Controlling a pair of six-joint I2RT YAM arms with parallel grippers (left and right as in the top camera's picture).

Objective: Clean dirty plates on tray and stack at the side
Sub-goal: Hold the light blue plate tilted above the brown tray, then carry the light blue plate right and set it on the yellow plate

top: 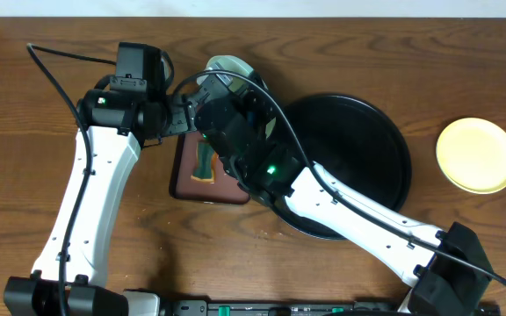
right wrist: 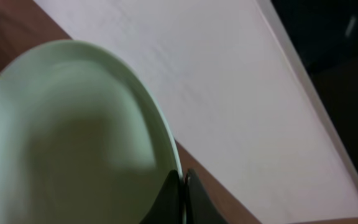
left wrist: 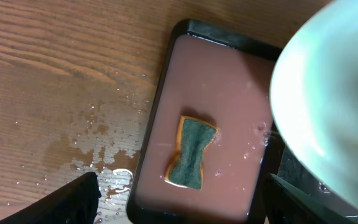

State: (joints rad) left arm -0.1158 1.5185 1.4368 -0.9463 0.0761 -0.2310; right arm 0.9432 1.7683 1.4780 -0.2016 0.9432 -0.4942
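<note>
So the pale mint plate (right wrist: pixel 73 137) is the one being worked on. It's off the round black tray (top: pixel 358 149) and held up tilted, toward the far edge of the tabletop (top: pixel 42 53), roughly at its middle. The right gripper (right wrist: pixel 183 186) is clenched on its rim, fingers pinched tight at the plate's lower edge. I can't see any smears on the face from the right wrist view, but it's blurry, so don't quote me.

Just beside and below the plate is the small rectangular tray (left wrist: pixel 229 87) with the maroon inside. It has water in it and a green-and-yellow sponge (left wrist: pixel 191 152) lying flat near its middle. The left gripper (left wrist: pixel 185 198) hangs right above that tray with its jaws spread wide, grasping nothing. There are water splashes (left wrist: pixel 98 143) on the wood next to the tray.

Further out, the round tray looks bare where the right arm isn't covering it. The yellow plate (top: pixel 477 155) sits alone near the right edge of the tabletop, well apart from everything. I can't find a third plate anywhere.

My read: this is the putting-aside step for the mint plate. Next the right gripper needs to carry the plate off to the right, beside the yellow plate, while the left one stays put and the sponge stays in the tray. The rim grip looks thin, so a fast move could twist it.
</note>
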